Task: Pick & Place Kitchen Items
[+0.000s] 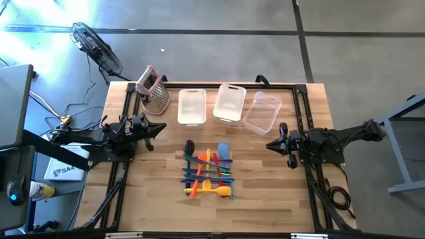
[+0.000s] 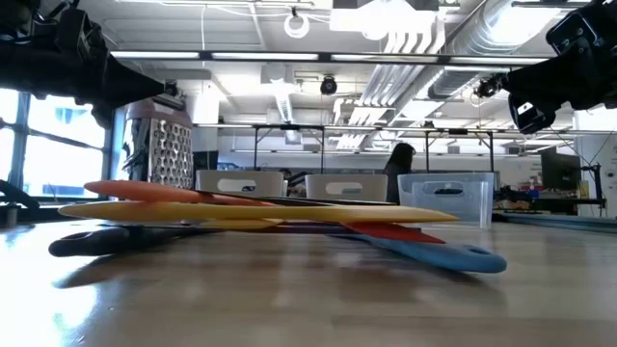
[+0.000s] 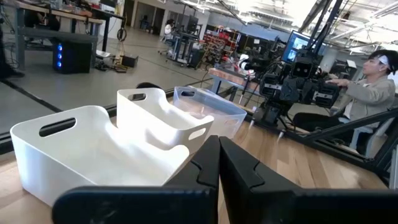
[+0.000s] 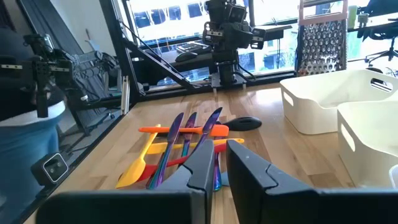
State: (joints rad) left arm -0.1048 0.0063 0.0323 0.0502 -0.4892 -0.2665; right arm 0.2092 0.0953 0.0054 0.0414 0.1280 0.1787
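Observation:
The kitchen items (image 1: pixel 208 174) lie in a loose crossed pile on the wooden table's middle: slim orange, yellow, red, blue, purple and green utensils and one dark one. The right wrist view shows the pile (image 4: pixel 180 146) ahead of my fingers, and the low view shows it (image 2: pixel 270 217) flat on the wood. My left gripper (image 1: pixel 163 128) hovers level at the table's left, shut and empty, well clear of the pile. My right gripper (image 1: pixel 269 145) hovers level at the table's right, all but shut with a thin slit between its fingers (image 4: pixel 205 168), holding nothing.
Three rectangular bins (image 1: pixel 192 106) (image 1: pixel 230 103) (image 1: pixel 262 111) stand in a row along the far side. A metal box grater (image 1: pixel 154 88) with a pink handle stands at the far left. Bare wood lies around the pile. A person (image 3: pixel 373 87) sits beyond the table's right.

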